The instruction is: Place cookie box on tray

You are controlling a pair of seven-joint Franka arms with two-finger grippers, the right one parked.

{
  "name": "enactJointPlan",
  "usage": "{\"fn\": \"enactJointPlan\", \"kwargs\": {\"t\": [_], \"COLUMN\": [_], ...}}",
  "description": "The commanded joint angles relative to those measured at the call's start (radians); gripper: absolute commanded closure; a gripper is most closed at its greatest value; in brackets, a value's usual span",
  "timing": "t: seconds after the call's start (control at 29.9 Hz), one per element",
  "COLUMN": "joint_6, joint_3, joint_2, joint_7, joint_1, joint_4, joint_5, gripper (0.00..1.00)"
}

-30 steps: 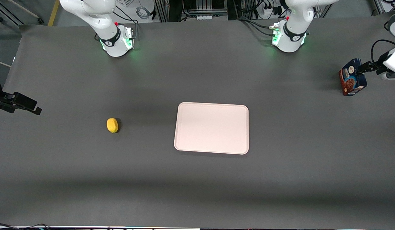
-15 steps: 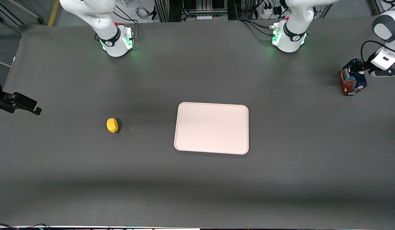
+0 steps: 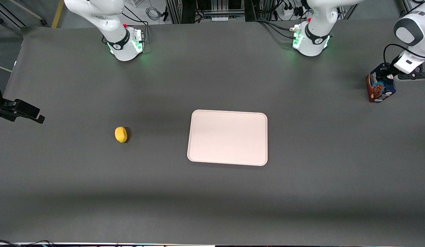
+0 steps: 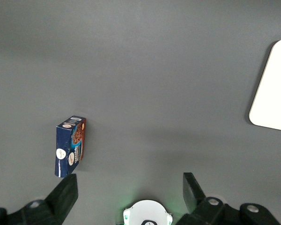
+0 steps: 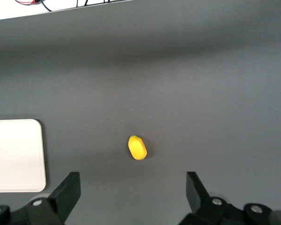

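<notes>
The cookie box [image 3: 380, 88] stands upright on the dark table at the working arm's end, dark blue with a brown cookie picture. My left gripper [image 3: 386, 74] hangs just above its top edge. In the left wrist view the gripper [image 4: 129, 194] is open, and the box [image 4: 70, 146] stands on the table just off one fingertip [image 4: 65, 192], not between the fingers. The pale pink tray [image 3: 228, 137] lies flat mid-table, nearer the front camera than the box, and its corner [image 4: 274, 89] shows in the wrist view.
A small yellow lemon-like object [image 3: 121, 134] lies toward the parked arm's end of the table, beside the tray. Both arm bases [image 3: 310, 41] stand at the table edge farthest from the front camera.
The left arm's wrist has swung up and turned, bringing the gripper from beside the box to above its top. The box still stands in the same spot.
</notes>
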Motion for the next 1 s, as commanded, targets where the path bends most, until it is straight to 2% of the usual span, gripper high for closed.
{"fn": "enactJointPlan", "kwargs": {"t": [0.0, 0.2, 0.33, 0.5, 0.7, 0.9, 0.97], "joint_6": [0.009, -0.011, -0.142, -0.418, -0.76, -0.983, -1.031], "joint_3": [0.004, -0.002, -0.037, -0.196, -0.387, -0.566, -0.641], "joint_2": [-0.004, -0.015, -0.075, -0.168, -0.196, -0.184, -0.179], "joint_7": [0.002, -0.014, -0.047, -0.132, -0.168, -0.303, -0.381], "joint_1": [0.003, -0.001, -0.014, -0.014, -0.012, -0.015, -0.015], "joint_4": [-0.007, 0.005, 0.069, 0.227, 0.493, 0.712, 0.766], "joint_5": [0.008, 0.007, 0.002, -0.032, -0.177, -0.211, -0.243], "gripper": [0.95, 0.95, 0.95, 0.95, 0.94, 0.95, 0.95]}}
